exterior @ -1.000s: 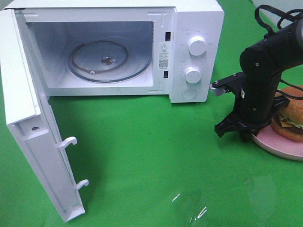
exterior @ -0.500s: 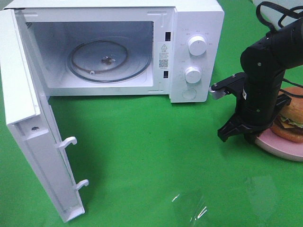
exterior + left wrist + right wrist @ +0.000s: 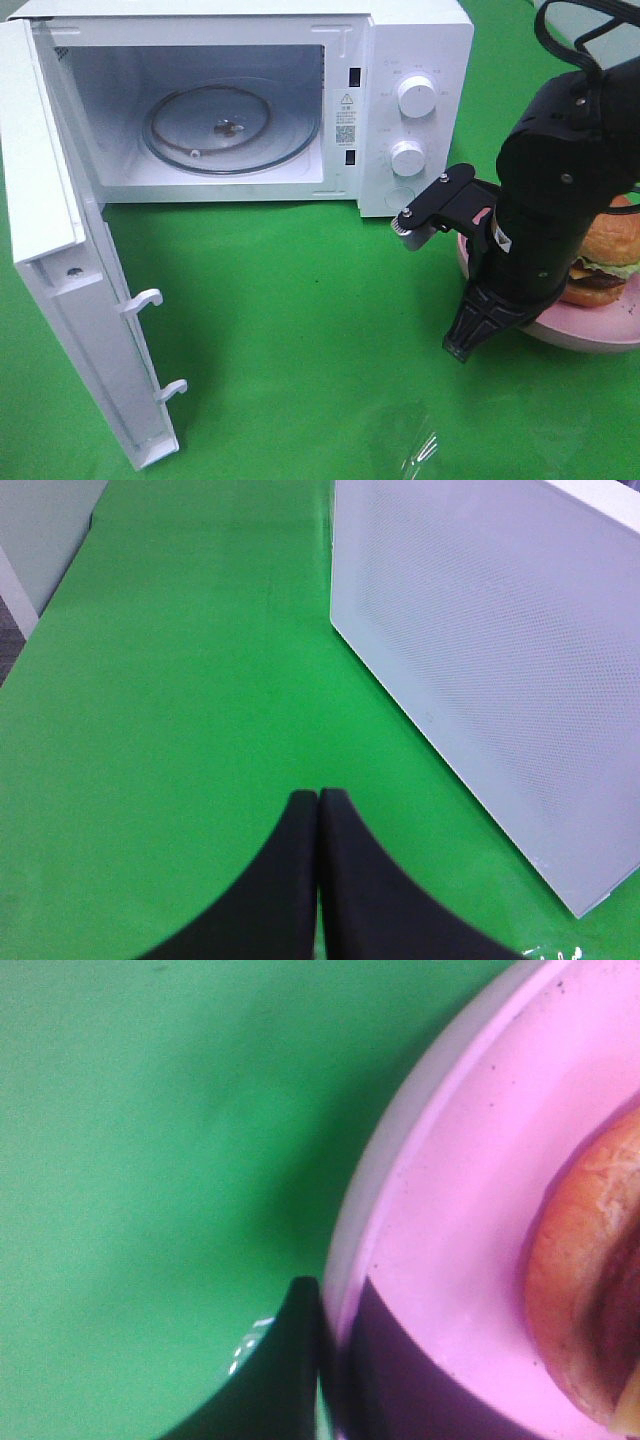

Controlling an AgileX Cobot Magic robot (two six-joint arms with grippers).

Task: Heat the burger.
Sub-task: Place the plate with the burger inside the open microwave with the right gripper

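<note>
The burger [image 3: 608, 262] lies on a pink plate [image 3: 585, 333] at the right of the green table. In the right wrist view the burger [image 3: 590, 1260] sits well inside the plate's rim [image 3: 400, 1190]. My right gripper [image 3: 468, 338] [image 3: 325, 1360] is shut on that rim, one finger outside and one on the plate's inner face. My left gripper [image 3: 318, 815] is shut with nothing in it, high over the green cloth beside the microwave door's outer face [image 3: 500, 660]. It does not show in the exterior high view.
A white microwave [image 3: 415, 110] stands at the back with its door [image 3: 70, 260] swung fully open to the left. Its glass turntable [image 3: 230, 128] holds nothing. The right arm's dark body [image 3: 565, 190] hides part of the plate.
My right gripper has shut on the plate's rim. The arm has come up and to the left, bringing the plate and burger with it.
</note>
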